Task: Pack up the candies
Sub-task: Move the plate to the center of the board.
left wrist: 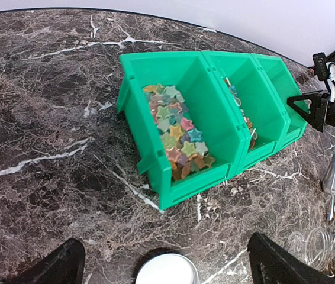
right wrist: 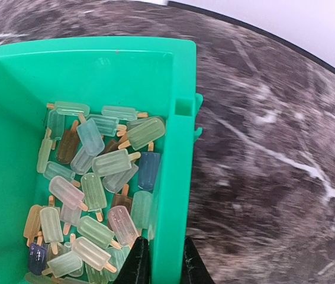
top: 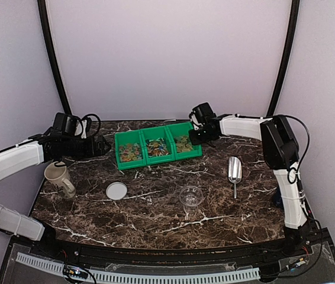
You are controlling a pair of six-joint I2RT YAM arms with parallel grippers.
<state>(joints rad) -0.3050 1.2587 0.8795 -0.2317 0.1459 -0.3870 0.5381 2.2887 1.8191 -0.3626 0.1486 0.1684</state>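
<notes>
The candies fill a green three-compartment bin (top: 155, 161) at the back of the marble table. Star-shaped candies (left wrist: 176, 139) lie in its left compartment, and ice-lolly-shaped candies (right wrist: 96, 177) lie in its right one. My right gripper (right wrist: 164, 260) is shut on the bin's right side wall (right wrist: 176, 148), one finger inside and one outside. From above, the right gripper (top: 195, 137) sits at the bin's right end. My left gripper (left wrist: 166, 248) hangs open above the table in front of the bin, its fingers (left wrist: 61, 266) wide apart and holding nothing.
A white lid (top: 116, 190) lies on the table under the left gripper. A cream mug (top: 58, 177) stands at the left edge. A clear jar (top: 190, 197) stands in the middle front, with a metal scoop (top: 234, 170) to its right.
</notes>
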